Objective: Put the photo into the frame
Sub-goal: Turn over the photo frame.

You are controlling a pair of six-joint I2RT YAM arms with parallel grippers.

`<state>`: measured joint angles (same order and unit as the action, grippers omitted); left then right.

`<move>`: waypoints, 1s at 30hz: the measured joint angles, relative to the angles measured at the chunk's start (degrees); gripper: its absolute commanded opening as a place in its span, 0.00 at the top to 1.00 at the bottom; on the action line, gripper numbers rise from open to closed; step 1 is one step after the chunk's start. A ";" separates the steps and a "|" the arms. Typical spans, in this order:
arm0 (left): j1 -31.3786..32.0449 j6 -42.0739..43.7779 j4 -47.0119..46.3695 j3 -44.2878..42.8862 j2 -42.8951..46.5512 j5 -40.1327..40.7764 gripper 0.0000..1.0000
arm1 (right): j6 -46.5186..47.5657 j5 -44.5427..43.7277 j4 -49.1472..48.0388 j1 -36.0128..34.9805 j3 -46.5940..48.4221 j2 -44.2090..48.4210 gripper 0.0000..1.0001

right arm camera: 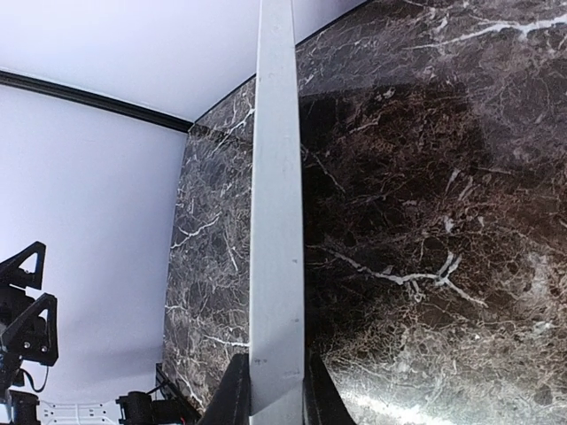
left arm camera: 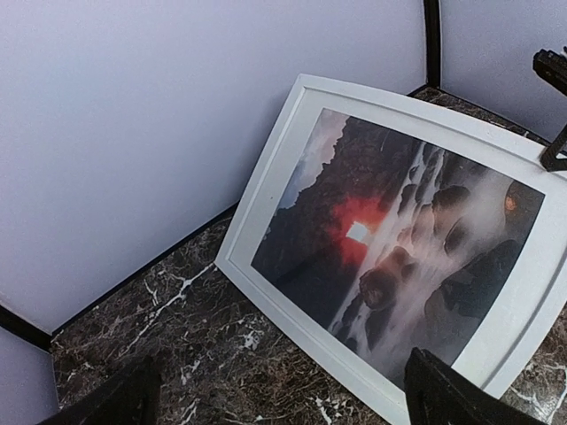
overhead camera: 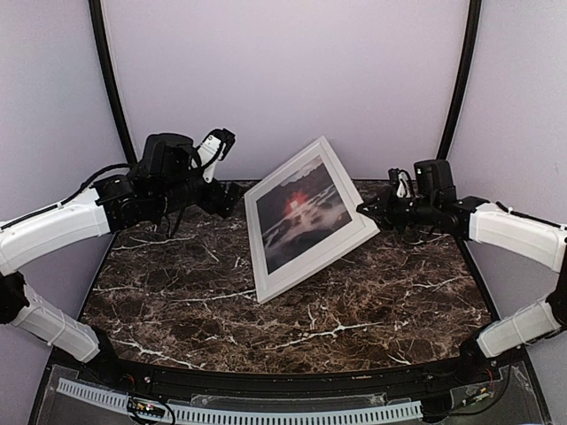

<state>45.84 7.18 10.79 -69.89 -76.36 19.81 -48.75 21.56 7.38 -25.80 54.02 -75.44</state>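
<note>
Right hand (overhead camera: 365, 210) is closed on the right edge of the frame (overhead camera: 262, 257). Left hand (overhead camera: 220, 173) hangs fully open near the frame's upper left side, touching nothing.

Counter (overhead camera: 354, 310): dark marble, bearing the frame's lower edge.

Frame: tilted up, face toward the arms.

Photo (overhead camera: 297, 212): appears seated behind the white border.

Judged step: setting the loaded frame down. Lower slowly, pivoting on the resting edge. Do not twist the grip. Bring the left hand in only to steady the free side.

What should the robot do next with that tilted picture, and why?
Probably lower the frame flat onto the table: the right gripper pinches its edge, holding it tilted with its low side seemingly on the marble, and the photo already sits inside.
</note>
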 measured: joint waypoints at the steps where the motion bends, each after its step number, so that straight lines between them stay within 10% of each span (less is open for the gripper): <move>1: 0.00 -0.22 -0.02 0.04 -0.20 -0.42 0.01 | -1.62 0.13 -2.75 0.00 -2.80 0.85 0.94; 30: 0.00 -1.86 -0.02 0.24 -2.10 -4.63 0.01 | -21.94 0.02 -36.44 -0.33 -37.99 2.82 0.71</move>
<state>45.84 5.32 10.76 -69.65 -78.46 15.18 -70.70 21.58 -29.06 -26.13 16.03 -72.62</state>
